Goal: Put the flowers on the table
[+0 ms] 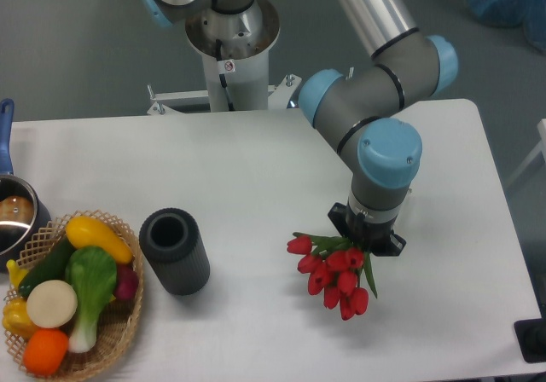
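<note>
The flowers (334, 275), a small bunch of red tulips with green leaves, hang right of the middle of the white table (256, 169), blooms pointing toward the front. My gripper (365, 244) comes down from above and sits over the stem end of the bunch. Its fingers are hidden by the wrist and the leaves, and it seems to be shut on the stems. I cannot tell whether the blooms touch the tabletop or hang just above it. The dark cylinder (175, 251) stands well to the left of the flowers.
A wicker basket (128, 314) of toy vegetables sits at the front left corner. A metal pot (15, 216) with a blue handle is at the left edge. The arm's base (230, 37) stands behind the table's far edge.
</note>
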You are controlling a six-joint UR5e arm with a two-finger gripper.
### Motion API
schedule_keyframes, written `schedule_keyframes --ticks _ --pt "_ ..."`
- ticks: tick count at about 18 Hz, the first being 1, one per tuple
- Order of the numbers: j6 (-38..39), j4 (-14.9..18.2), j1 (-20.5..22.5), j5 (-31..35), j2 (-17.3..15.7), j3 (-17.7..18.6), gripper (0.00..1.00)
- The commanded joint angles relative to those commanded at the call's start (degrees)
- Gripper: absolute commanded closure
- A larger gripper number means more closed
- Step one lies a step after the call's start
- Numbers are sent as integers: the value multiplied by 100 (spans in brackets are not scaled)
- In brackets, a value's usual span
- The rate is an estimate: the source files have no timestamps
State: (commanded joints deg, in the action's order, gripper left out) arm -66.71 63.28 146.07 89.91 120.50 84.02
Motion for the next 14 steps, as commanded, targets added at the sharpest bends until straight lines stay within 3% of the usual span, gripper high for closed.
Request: schedule_keyframes --ticks 3,7,9,11,12,13,14 --pt "-35 -114 9 0 9 132 99" --pt "-237 -132 26 18 -35 193 86" --pt "-413 -132 61 0 -105 255 61" --pt "-439 -193 114 -9 -263 422 50" --pt "-440 -272 158 -17 -298 509 38" --pt "-440 -360 158 -18 -316 614 4" --pt "-422 -500 141 -9 -377 755 0"
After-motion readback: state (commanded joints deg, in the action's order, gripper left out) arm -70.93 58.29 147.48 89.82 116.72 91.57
